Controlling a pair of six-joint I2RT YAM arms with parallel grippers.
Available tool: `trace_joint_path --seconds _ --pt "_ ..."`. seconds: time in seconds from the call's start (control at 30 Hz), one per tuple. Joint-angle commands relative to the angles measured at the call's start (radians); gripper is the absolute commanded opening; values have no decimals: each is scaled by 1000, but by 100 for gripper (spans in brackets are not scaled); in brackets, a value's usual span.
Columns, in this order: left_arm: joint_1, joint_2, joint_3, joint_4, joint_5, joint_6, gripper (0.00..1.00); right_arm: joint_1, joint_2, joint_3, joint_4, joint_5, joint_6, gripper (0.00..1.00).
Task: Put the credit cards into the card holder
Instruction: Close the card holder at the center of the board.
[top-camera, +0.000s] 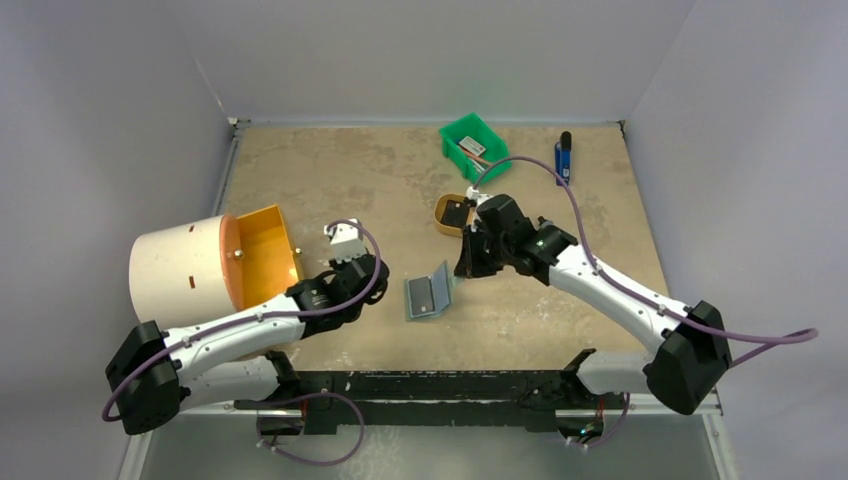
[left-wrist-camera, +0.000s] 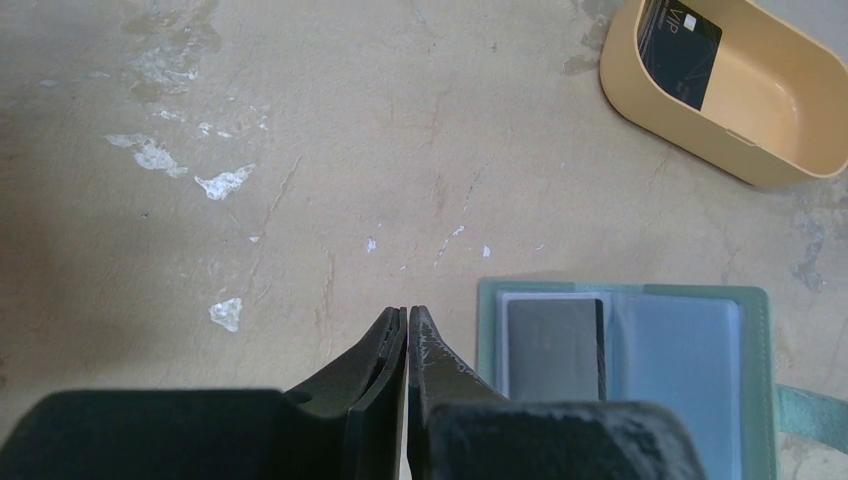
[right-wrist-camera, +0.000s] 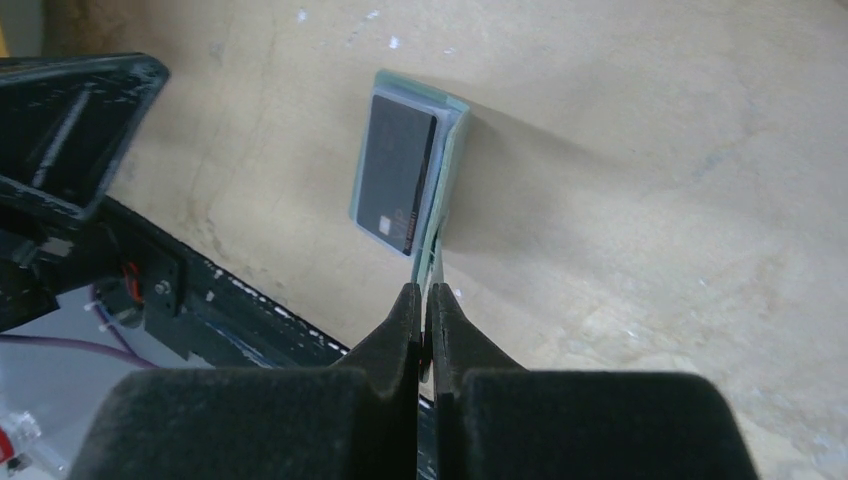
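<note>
While one credit card (right-wrist-camera: 398, 170) sits in a pocket of the card holder (top-camera: 428, 297), which lies open in the front half of the counter (top-camera: 350, 180), your other one, the black VIP card (left-wrist-camera: 680, 50), lies in the tan oval tray (left-wrist-camera: 770, 165), well apart. Expect it to be light, stiff and slick, so take it by an exposed edge, not flat. Your right end effector (right-wrist-camera: 422, 300) is closed, apparently pinching the holder's soft cover edge and tilting it up. Your left end effector (left-wrist-camera: 408, 320) is closed on nothing, just beside the holder.
</note>
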Motion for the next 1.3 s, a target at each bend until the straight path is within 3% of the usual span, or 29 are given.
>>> trace_joint_path --seconds 0.0,0.27,0.67,1.1,1.17,1.27 --pt "3 -21 28 -1 -32 7 3 0 -76 48 -133 130 18 0" --pt "3 17 21 20 -16 -3 3 -1 -110 80 -259 227 -9 0" --pt "3 47 15 69 28 -9 2 2 118 30 62 -3 -5 0" --pt "3 78 -7 103 39 -19 2 35 291 -23 209 -147 4 0" --pt "3 81 -8 106 40 -18 2 43 306 -26 219 -183 -7 7" --pt "2 82 -4 107 39 -18 2 51 307 -25 214 -208 -19 26"
